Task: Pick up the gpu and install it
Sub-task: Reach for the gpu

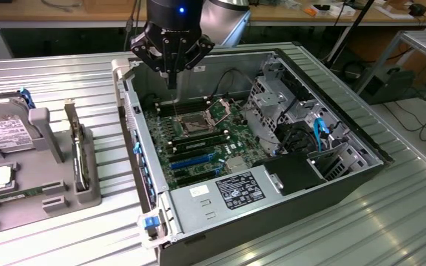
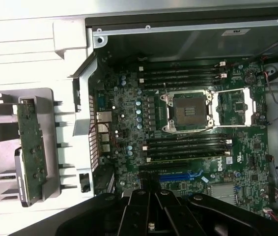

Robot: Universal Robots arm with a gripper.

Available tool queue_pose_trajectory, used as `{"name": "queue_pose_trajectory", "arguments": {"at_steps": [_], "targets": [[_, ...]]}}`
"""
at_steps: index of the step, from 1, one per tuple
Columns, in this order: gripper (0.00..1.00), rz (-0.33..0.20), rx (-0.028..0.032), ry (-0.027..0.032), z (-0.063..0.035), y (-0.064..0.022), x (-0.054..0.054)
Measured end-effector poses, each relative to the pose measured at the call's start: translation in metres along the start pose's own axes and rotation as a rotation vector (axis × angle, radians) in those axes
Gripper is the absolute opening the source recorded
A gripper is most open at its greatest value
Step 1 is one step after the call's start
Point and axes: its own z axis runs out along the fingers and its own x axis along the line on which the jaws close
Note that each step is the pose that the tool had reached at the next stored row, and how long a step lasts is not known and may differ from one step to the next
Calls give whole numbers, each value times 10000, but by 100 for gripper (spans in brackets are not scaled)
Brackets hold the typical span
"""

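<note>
Over the open computer case [image 1: 272, 233] my claw [image 1: 171, 83] hangs closed and empty; the gpu [image 1: 76, 149] stands in its holder [image 1: 50, 194] at the exterior view's left, not yet picked up.

We make out one mark: a white Dell logo [image 2: 219, 166] on the green motherboard [image 2: 129, 147]. Print on the black-and-white power-supply label [image 1: 239, 191] and the silver hard drive's white label [image 1: 6, 136] is too small to read.

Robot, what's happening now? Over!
Gripper shut, empty, over the open computer case. Gpu on edge in grey holder, untouched. Case wall stands between.
</note>
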Motion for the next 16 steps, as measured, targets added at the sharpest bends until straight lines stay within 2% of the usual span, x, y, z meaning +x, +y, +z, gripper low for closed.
{"name": "queue_pose_trajectory", "arguments": {"at_steps": [16], "targets": [[11, 0, 0, 0, 22, -9, 105]]}}
